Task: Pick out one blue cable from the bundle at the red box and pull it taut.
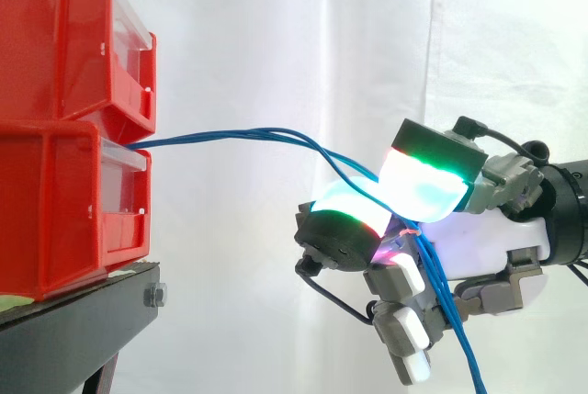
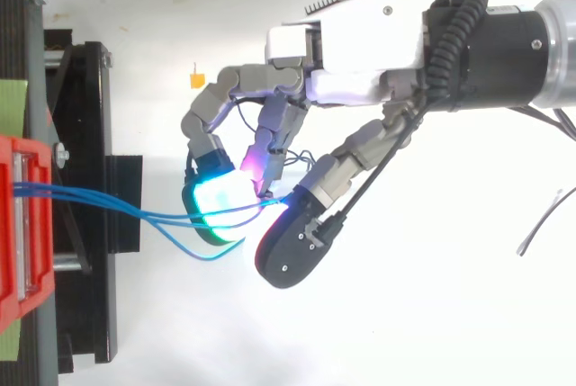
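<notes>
Pinching: hand (image 1: 496,238) clamps the blue cables (image 1: 230,134) between its glowing pads (image 1: 421,185)
Cables: run from the pinch across to the lower of the red bins (image 1: 55,201); tails hang below the palm
Bins: well apart from the fingertips; on a black stand (image 1: 92,316)

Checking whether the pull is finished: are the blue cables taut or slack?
Slack: the blue cables bow between the red box and the hand pinching them; one strand hangs in a loop.
</notes>
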